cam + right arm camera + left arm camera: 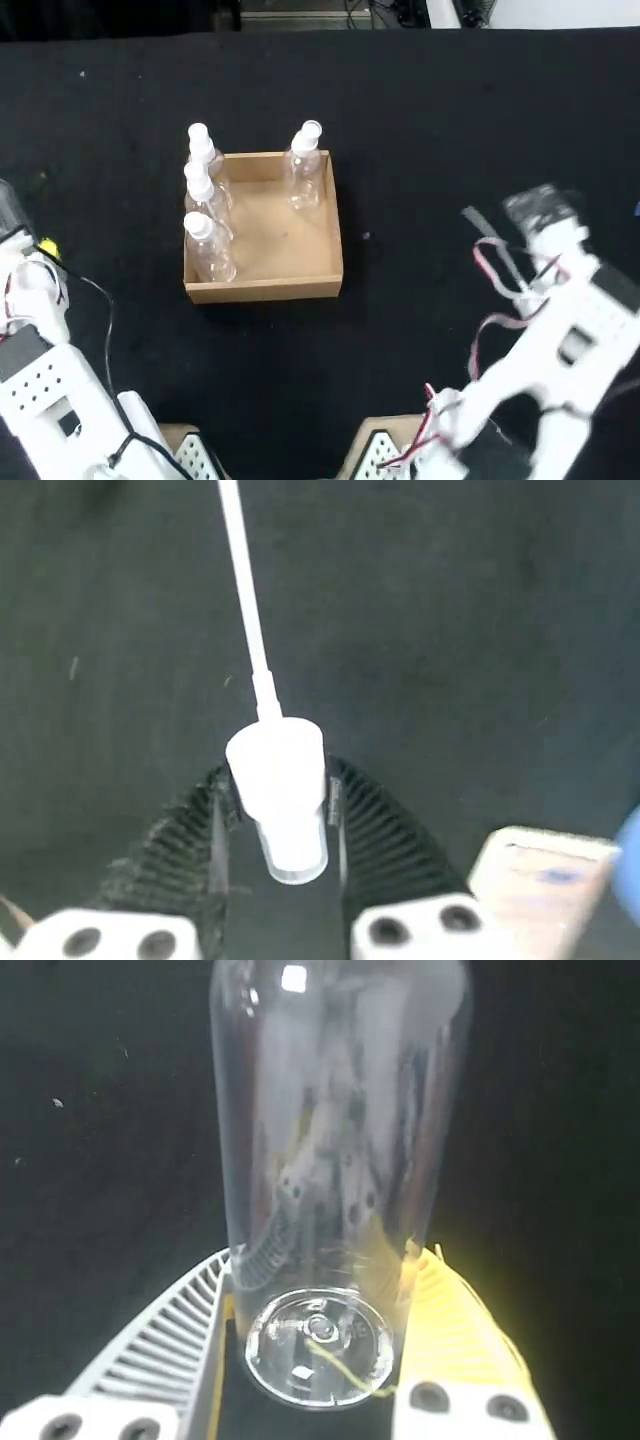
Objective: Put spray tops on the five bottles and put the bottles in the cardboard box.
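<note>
Uncapped bottle (330,1160) right up against my left wrist cam, left fingers (455,1325) pinching its base. Right fingers (385,830) pinch one spray top (280,790). High view adds the count: four capped bottles (212,250) standing in the cardboard box (265,290).

A: What sort of place is this?
B: Robotics lab bench, by the look. Table (450,120) draped in black cloth, white left arm (45,385) and right arm (560,340) with loose wires (497,290), cables (395,12) past the far edge.
</note>
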Controlling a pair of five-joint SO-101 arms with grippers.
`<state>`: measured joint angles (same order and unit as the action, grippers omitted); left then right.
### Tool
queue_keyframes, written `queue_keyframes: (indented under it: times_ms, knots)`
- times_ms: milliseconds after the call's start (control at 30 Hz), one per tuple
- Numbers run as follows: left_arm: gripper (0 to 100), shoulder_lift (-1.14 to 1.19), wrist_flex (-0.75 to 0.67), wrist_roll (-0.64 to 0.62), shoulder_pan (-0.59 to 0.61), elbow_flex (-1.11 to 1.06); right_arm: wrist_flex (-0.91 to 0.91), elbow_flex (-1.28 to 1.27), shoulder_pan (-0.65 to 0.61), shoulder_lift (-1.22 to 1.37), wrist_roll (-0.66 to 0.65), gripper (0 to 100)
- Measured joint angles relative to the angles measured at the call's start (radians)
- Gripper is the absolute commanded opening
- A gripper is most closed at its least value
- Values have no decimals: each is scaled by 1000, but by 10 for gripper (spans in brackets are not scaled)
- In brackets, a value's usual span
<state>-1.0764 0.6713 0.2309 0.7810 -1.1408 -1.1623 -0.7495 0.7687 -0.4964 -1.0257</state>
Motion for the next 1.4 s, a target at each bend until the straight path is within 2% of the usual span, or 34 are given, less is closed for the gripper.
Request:
queue_keyframes:
  times_ms: [167, 300, 467, 567, 700, 800, 867, 933, 1167, 1300, 1400]
  knots:
    - [29, 0, -284, -158, 0, -152, -49, 189, 2, 255, 402, 12]
    - [29, 0, -482, -230, -2, -256, -54, 213, -17, 333, 664, 17]
    - [29, 0, -677, -258, -95, -368, -58, 213, -94, 341, 964, 187]
    - [29, 0, -783, -259, -169, -420, -83, 216, -170, 341, 1054, 275]
    - [29, -2, -855, -259, -218, -480, -127, 253, -238, 341, 1057, 286]
    - [29, -3, -864, -259, -218, -505, -153, 304, -245, 341, 939, 286]
    - [29, -3, -865, -259, -218, -508, -176, 339, -245, 341, 787, 286]
    - [29, -3, -865, -259, -218, -512, -198, 358, -244, 341, 575, 286]
    - [29, -3, -865, -259, -218, -516, -218, 359, -192, 356, -290, 286]
    - [29, -3, -865, -259, -218, -517, -195, 342, -192, 356, -660, 286]
    - [29, -3, -865, -259, -218, -517, -110, 272, -192, 356, -872, 286]
